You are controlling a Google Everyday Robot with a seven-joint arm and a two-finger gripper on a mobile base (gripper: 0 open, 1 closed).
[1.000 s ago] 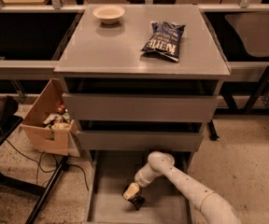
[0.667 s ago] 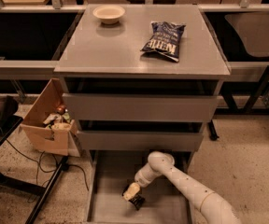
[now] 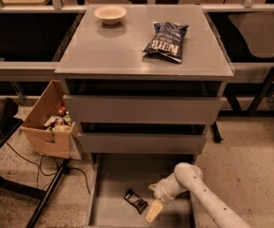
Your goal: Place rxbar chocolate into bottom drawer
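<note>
Rxbar chocolate point(image 3: 136, 201), small flat bar in dark wrapper with pale lettering, lies flat and angled on grey metal floor of bottom drawer point(image 3: 115, 179), pulled open, near middle. Gripper point(image 3: 154, 212) on white robot arm point(image 3: 201, 196) hangs just right of bar, holding nothing; it stands fully open. Bar judged light, fairly stiff, wrapper slick; best pinched across narrow width at mid-length. Change from a second ago: bar then sat at gripper tip, now rests free on drawer floor, gripper shifted right.

Rxbar chocolate point(image 3: 135, 201) flat in bottom drawer point(image 3: 112, 182); gripper point(image 3: 153, 211) just beside.
</note>
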